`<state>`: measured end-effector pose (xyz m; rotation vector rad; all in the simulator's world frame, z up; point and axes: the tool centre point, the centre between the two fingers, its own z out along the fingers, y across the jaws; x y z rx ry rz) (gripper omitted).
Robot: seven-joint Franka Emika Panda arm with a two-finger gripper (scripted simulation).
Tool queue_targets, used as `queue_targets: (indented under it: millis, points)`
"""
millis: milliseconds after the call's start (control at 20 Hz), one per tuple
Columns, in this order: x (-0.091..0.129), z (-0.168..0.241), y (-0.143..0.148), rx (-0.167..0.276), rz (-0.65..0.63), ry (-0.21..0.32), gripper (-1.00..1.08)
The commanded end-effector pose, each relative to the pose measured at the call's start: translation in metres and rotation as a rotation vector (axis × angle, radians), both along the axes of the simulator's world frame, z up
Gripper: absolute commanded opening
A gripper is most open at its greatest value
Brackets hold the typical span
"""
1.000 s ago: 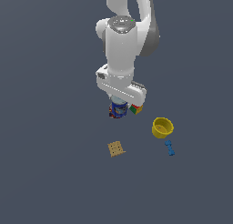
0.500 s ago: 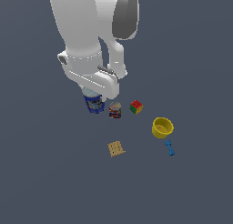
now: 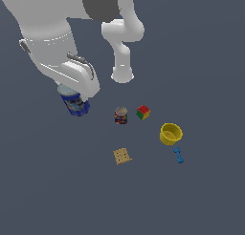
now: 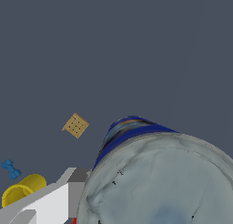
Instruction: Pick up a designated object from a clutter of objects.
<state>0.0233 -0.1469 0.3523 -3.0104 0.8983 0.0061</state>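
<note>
In the exterior view, the blue can (image 3: pixel 74 103) hangs tilted under the white gripper (image 3: pixel 72 96), up off the floor. The fingers are hidden behind the hand, but the can stays up in the air, so they are clamped on it. It is well apart from the other things, on the exterior view's left. The dark red can (image 3: pixel 121 115) stands just beside the coloured cube (image 3: pixel 142 112). The yellow bowl (image 3: pixel 171 133) sits near the little blue dumbbell (image 3: pixel 178 155). The cracker square (image 3: pixel 122 155) lies flat.

In the wrist view, the blue can's pale top (image 4: pixel 159 182) fills the lower right of the picture, right against a white finger (image 4: pixel 45 205). The cracker square (image 4: pixel 76 125), bowl (image 4: pixel 22 189) and dumbbell (image 4: pixel 10 169) lie far below.
</note>
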Motion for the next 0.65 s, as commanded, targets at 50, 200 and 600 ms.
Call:
queue_targets:
  millis: [50, 200, 600]
  points:
    - [0.006, 0.013, -0.013, -0.001, 0.001, -0.004, -1.0]
    - [0.01, 0.019, -0.02, -0.001, 0.001, -0.004, -1.0]
    - [0.014, 0.024, -0.027, -0.001, 0.001, -0.004, -1.0]
